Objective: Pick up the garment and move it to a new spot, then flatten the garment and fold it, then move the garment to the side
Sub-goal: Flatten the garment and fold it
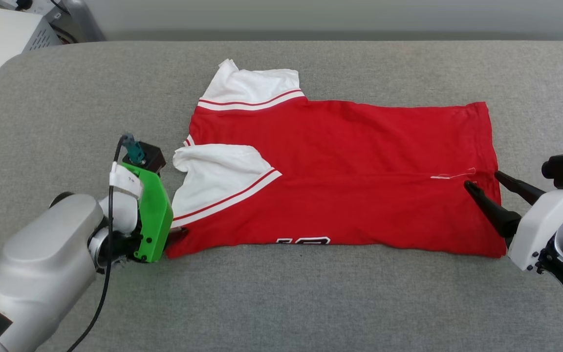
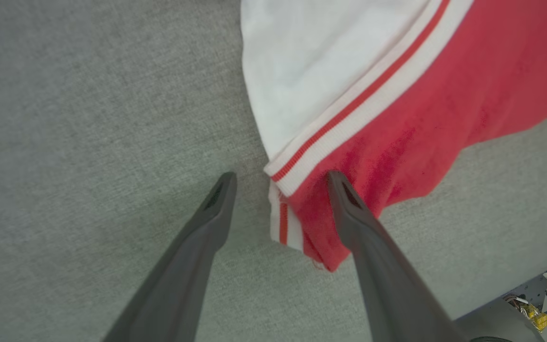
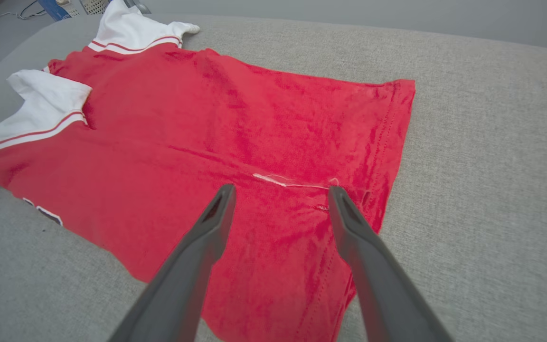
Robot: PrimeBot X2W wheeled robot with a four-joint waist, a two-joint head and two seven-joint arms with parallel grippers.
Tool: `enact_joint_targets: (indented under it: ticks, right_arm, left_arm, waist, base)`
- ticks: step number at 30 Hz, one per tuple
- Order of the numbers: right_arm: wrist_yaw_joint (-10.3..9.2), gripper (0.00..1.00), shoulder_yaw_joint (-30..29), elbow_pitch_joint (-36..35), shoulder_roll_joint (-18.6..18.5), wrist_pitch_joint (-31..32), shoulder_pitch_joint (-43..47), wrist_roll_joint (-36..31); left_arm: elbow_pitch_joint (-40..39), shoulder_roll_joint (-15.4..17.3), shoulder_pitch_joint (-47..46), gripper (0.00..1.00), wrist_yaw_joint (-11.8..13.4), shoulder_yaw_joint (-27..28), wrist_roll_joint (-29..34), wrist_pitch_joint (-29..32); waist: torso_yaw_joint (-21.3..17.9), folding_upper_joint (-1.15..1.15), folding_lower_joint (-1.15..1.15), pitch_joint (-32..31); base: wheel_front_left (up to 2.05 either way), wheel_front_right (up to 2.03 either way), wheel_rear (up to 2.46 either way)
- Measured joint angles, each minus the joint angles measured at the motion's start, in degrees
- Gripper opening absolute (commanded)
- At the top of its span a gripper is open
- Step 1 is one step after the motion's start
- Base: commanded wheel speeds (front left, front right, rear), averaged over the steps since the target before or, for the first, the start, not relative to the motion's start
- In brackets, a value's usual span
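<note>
Here's the garment [image 1: 340,181], a red basketball-style T-shirt, lying folded lengthwise across the middle of the grey padded surface [image 1: 281,303], sleeves toward the robot's left and hem toward its right. One white sleeve [image 1: 215,173] with red-and-white striped trim lies on top of the red body, and the far sleeve [image 1: 252,85] pokes out at the back edge. A sliver of black, white-outlined lettering [image 1: 303,240] peeks out along the near fold. The left gripper [image 2: 280,175] sits at the near-left corner of the shirt, jaws spread wide and gripping nothing: in the left wrist view one finger is over bare grey fabric and the other over the red cloth, with the striped corner between them. Whether the tips touch the cloth is hard to tell. At the other end, the right gripper [image 1: 482,179] is also wide apart and empty, its dark fingers hovering over the hem end, just beside a loose white thread [image 1: 452,175] on the red fabric.
</note>
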Motion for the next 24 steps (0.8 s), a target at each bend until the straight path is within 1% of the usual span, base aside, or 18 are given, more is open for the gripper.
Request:
enact_joint_targets:
  ticks: [4, 8, 9, 10, 15, 18, 21, 24]
  right_arm:
    - [-0.01, 1.0, -0.3, -0.3, 0.8, 0.7, 0.0, -0.5]
    - [-0.01, 1.0, -0.8, -0.6, 1.2, 1.0, 0.0, -0.9]
    - [0.0, 1.0, -1.0, -0.7, 1.2, 1.1, 0.0, -1.0]
    - [0.0, 1.0, -1.2, -0.7, 1.2, 1.3, 0.0, -1.0]
    - [0.0, 1.0, -2.1, -1.4, 0.9, 1.4, 0.0, -2.0]
    - [0.0, 1.0, -3.1, -2.5, -0.6, 2.6, -0.3, -3.6]
    - [-0.01, 1.0, -4.4, -4.3, -3.0, 5.3, -1.0, -4.4]
    - [-0.01, 1.0, -5.7, -6.0, -5.4, 10.0, -1.5, -4.4]
  left_arm:
    - [2.8, -0.8, 1.7, 1.0, 0.0, -0.8, -0.6, 0.0]
    - [3.5, -0.8, 1.6, 1.0, 0.0, -1.8, -0.8, 0.4]
    - [3.6, -0.8, 1.6, 0.82, 0.0, -1.7, -1.2, 0.3]
    - [3.7, -0.8, 1.6, 0.0, 0.0, -1.7, -1.6, 0.3]
    - [3.1, -1.2, 2.1, 0.0, 0.0, -2.3, -3.4, -2.0]
    - [1.9, -0.7, 2.1, 0.0, 0.0, -3.1, -2.7, -4.6]
    - [-0.1, 0.3, 2.0, 0.0, 0.0, -3.5, -1.4, -6.8]
    - [-2.7, 1.5, 1.5, 0.0, 0.0, -3.3, -0.9, -8.6]
  waist:
    - [-0.7, 0.0, 0.0, 1.0]
    - [-1.4, 0.0, 0.0, 1.6]
    - [-1.5, 0.0, 0.0, 1.7]
    - [-1.6, 0.0, 0.0, 1.7]
    - [-1.3, 0.0, 0.0, 0.8]
    - [-1.0, 0.0, 0.0, 0.0]
    - [-0.6, 0.0, 0.0, -0.7]
    - [-0.1, 0.0, 0.0, -1.3]
  base:
    - [0.0, 0.0, 0.0]
    - [0.0, 0.0, 0.0]
    - [0.0, 0.0, 0.0]
    - [0.0, 0.0, 0.0]
    - [0.0, 0.0, 0.0]
    - [0.0, 0.0, 0.0]
    - [0.0, 0.0, 0.0]
    - [0.0, 0.0, 0.0]
